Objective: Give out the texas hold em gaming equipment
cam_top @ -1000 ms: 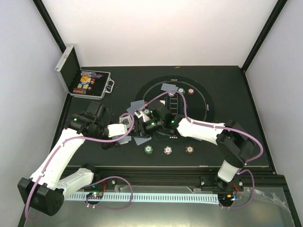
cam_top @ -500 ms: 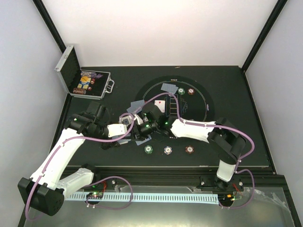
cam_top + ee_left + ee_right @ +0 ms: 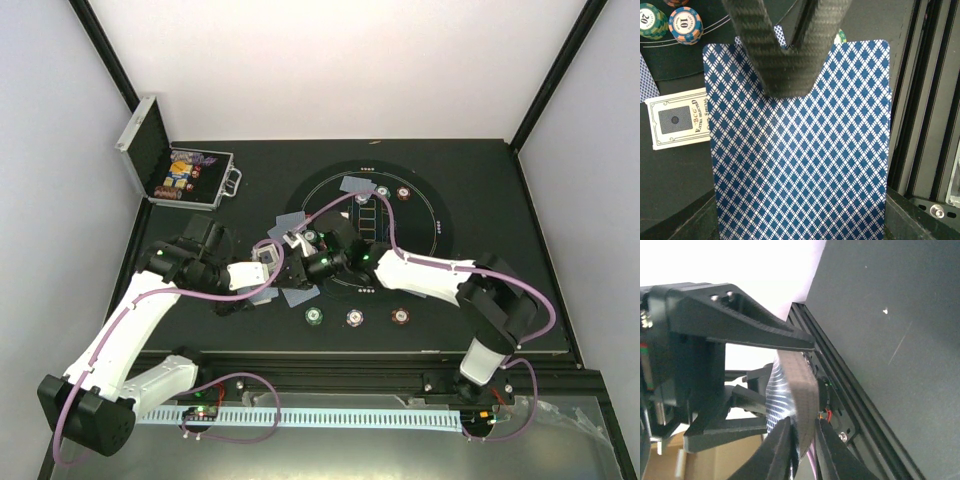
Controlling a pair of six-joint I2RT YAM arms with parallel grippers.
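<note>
My left gripper [image 3: 281, 270] is shut on a deck of cards [image 3: 800, 160] with blue diamond backs, held above the mat, left of its centre. My right gripper [image 3: 802, 440] meets it from the right, its jaws closed on the deck's [image 3: 801, 382] end, one finger [image 3: 787, 55] lying on the top card. Loose cards [image 3: 289, 221] rest face down on the mat. Green [image 3: 314, 317], white [image 3: 355, 317] and red [image 3: 400, 316] chips sit in a row at the near side. A green chip [image 3: 383, 192] and a red chip [image 3: 403, 193] sit at the far side.
An open silver case [image 3: 150, 150] holding more chips [image 3: 185, 175] stands at the back left. A white card-box panel [image 3: 677, 117] lies on the table under the deck, near two chip stacks [image 3: 686, 24]. A black rail [image 3: 925, 100] runs along the near edge.
The right arm swung left and down, then returned. Its jaws have narrowed onto the deck's end. The left arm and deck stayed put.
</note>
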